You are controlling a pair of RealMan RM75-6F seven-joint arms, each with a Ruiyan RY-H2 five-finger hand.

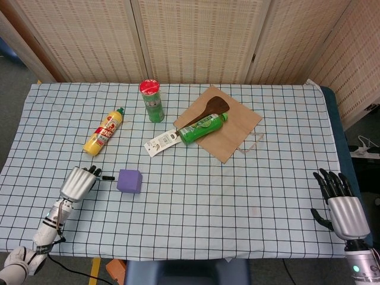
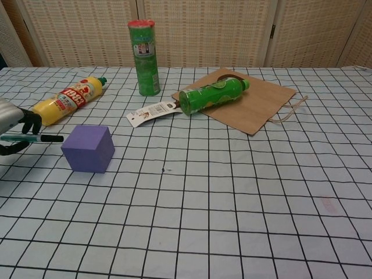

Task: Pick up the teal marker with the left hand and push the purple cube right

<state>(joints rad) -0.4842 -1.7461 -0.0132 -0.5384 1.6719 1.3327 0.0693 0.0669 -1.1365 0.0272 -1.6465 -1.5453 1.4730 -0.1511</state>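
The purple cube (image 1: pixel 129 180) (image 2: pixel 88 149) sits on the checked cloth left of centre. My left hand (image 1: pixel 79 181) (image 2: pixel 14 129) is just left of it, holding the teal marker (image 2: pixel 32 138) level, its dark tip (image 1: pixel 108 177) pointing right at the cube's left face with a small gap left. In the head view the hand covers most of the marker. My right hand (image 1: pixel 341 205) is held above the table's right front corner with its fingers spread and nothing in it.
A yellow mustard bottle (image 1: pixel 103 131) lies behind the cube. A green can (image 1: pixel 152 101) stands at the back. A green bottle (image 1: pixel 202 127), a wooden spoon (image 1: pixel 202 113) and a brown paper bag (image 1: pixel 225 122) lie right of centre.
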